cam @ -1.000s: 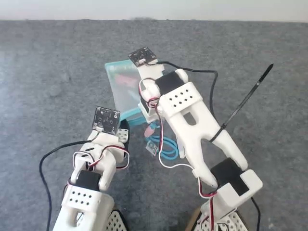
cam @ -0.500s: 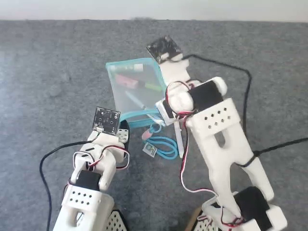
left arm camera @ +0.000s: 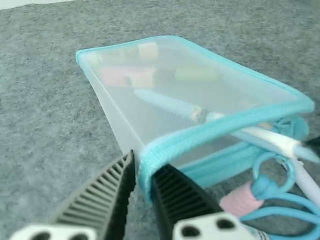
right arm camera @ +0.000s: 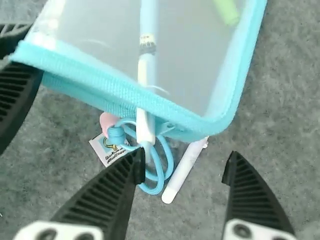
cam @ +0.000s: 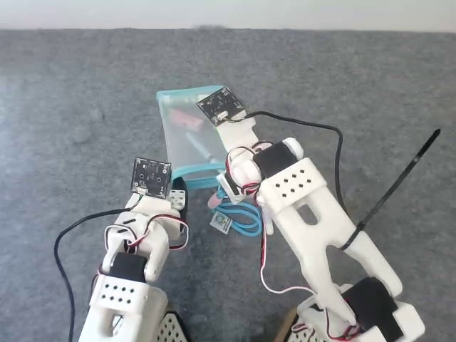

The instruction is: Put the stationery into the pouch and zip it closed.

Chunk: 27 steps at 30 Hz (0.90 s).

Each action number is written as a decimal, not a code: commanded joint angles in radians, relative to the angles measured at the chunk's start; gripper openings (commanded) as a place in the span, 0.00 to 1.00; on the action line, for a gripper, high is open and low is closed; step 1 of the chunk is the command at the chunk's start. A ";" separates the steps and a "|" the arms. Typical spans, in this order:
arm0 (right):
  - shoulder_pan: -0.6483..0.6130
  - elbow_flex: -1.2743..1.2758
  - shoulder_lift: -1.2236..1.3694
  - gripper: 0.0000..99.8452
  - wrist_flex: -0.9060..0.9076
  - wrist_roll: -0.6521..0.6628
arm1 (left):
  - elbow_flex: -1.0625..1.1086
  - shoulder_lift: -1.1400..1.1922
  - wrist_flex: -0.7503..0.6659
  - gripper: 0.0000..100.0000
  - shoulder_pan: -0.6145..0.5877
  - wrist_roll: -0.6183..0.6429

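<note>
From above, the pouch [cam: 187,139] lies on the grey counter [cam: 71,107], with the left hand [cam: 179,198] at its near corner and the right arm leaning over its near edge beside a blue cord [cam: 246,221]. The left wrist view has the left hand [left arm camera: 142,175] pinched tight on the pouch's [left arm camera: 200,100] teal zipper edge. In the right wrist view the right hand [right arm camera: 184,159] gapes wide and holds nothing, poised over the pouch [right arm camera: 190,60] mouth, where a blue-and-white pen [right arm camera: 145,90] pokes out and a white pen [right arm camera: 179,176] lies on the counter just beside the corner.
</note>
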 commanded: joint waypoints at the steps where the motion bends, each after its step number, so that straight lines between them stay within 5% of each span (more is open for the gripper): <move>1: -0.005 -0.005 -0.041 0.22 -0.013 0.014 | -0.031 -0.018 -0.031 0.01 -0.005 0.017; 17: -0.004 -0.207 0.239 0.17 -0.113 0.008 | -0.031 -0.017 -0.029 0.01 -0.005 0.017; 27: 0.005 -0.169 -0.030 0.19 0.015 -0.005 | -0.031 -0.017 -0.029 0.01 -0.005 0.017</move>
